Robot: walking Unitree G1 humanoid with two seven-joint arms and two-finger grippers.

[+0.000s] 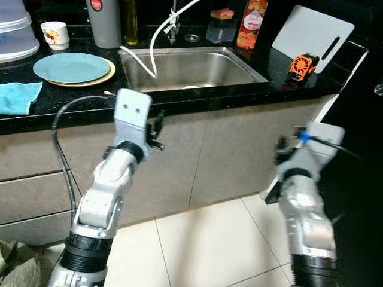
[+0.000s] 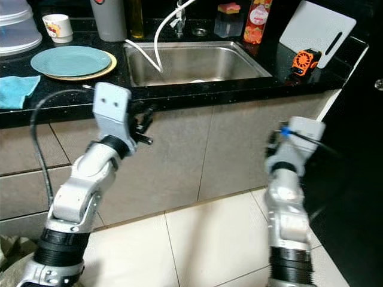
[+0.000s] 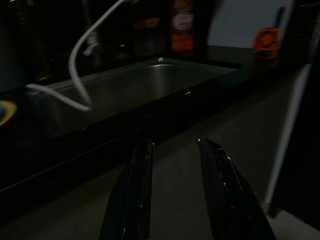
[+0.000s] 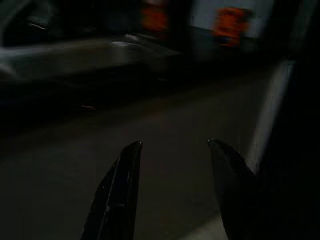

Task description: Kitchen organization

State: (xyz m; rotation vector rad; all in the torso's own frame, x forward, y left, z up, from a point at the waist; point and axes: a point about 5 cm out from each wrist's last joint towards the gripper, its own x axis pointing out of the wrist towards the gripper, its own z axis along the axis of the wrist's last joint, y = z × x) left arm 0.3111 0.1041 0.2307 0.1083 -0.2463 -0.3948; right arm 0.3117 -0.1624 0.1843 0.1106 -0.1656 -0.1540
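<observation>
A black counter [image 1: 72, 101] holds a steel sink [image 1: 203, 69] with a white hose [image 1: 154, 45] hanging into it. Left of the sink a teal plate [image 1: 70, 66] lies on a yellow plate, with a blue cloth [image 1: 18, 97] at the counter's left end. My left gripper [image 1: 157, 128] is raised in front of the cabinet just below the sink's front edge, open and empty; its fingers [image 3: 142, 170] point toward the sink. My right gripper [image 1: 280, 152] hangs lower, near the cabinet's right end, also open and empty [image 4: 174, 143].
Along the back stand a patterned cup [image 1: 55, 34], a grey canister [image 1: 105, 24], an oil bottle [image 1: 130, 24], a sponge holder [image 1: 221, 27] and a red bottle [image 1: 251, 24]. A white cutting board [image 1: 311, 34] and a small orange fan [image 1: 302, 64] sit at right. White tiled floor [image 1: 203, 245] lies below.
</observation>
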